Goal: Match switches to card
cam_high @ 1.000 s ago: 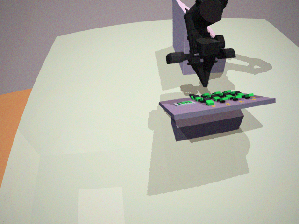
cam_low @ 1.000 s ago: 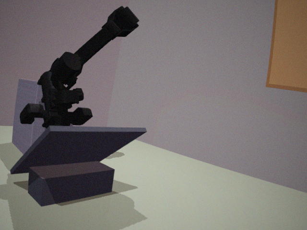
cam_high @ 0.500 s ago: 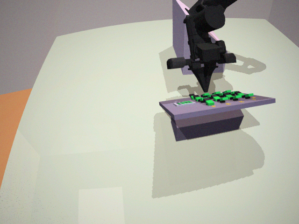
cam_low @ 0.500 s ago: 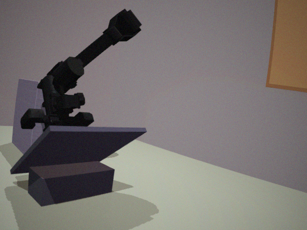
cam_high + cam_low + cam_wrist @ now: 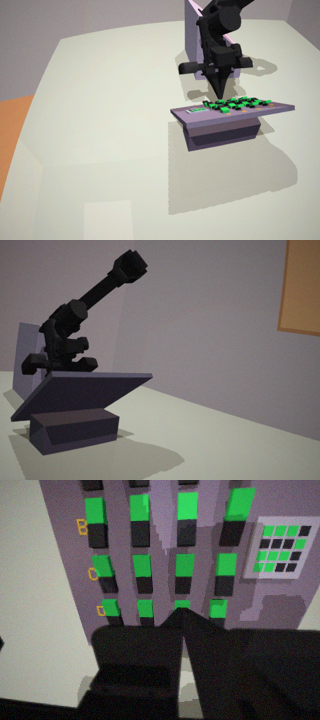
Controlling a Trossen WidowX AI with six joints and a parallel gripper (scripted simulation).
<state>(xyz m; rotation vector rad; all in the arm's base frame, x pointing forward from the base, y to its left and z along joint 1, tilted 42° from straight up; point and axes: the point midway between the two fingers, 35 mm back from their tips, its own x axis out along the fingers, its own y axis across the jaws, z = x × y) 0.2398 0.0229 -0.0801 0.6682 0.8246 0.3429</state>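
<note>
The tilted purple panel [image 5: 191, 119] [image 5: 98, 392] [image 5: 65, 550] carries a grid of green and dark switches. In the top view the farthest row's leftmost switch [image 5: 224, 110] shows a broad green face; the others there have green ends up. The card [image 5: 197, 110] [image 5: 285, 521] reads, far to near: three green, dark; three dark, green; three green, dark; two green, two dark. My gripper [image 5: 220, 98] [image 5: 181, 612] is shut and empty, low at the near row. Its tips overlap the third switch [image 5: 182, 603] of row D; contact is unclear. The exterior view hides the tips.
The panel stands on a purple block [image 5: 222, 136] [image 5: 82, 431]. A tall purple upright [image 5: 190, 38] [image 5: 24, 356] stands behind the arm. Row A is mostly cut off at the top of the wrist view.
</note>
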